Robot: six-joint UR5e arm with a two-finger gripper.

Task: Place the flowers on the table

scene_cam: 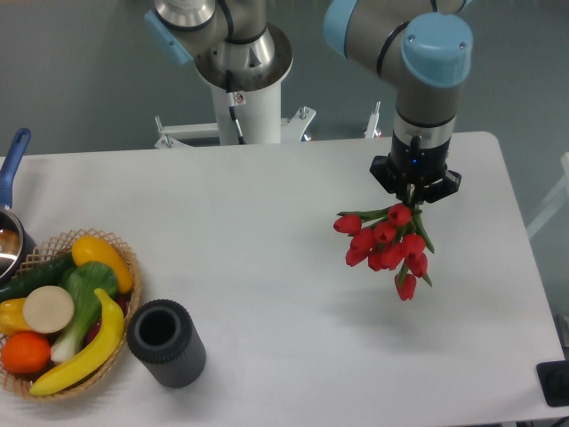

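A bunch of red tulips (388, 246) with green leaves hangs from my gripper (414, 189) over the right part of the white table (267, 231). The blooms point down and toward the front. The gripper is shut on the stems, which are visible below it. The flowers seem to be held above the table; a faint shadow lies under them.
A wicker basket (124, 253) with a banana, orange, yellow pepper and greens sits at the front left. A dark grey cylinder cup (165, 342) lies beside it. A pot with a blue handle (12, 165) is at the left edge. The robot base (244, 98) stands behind the table.
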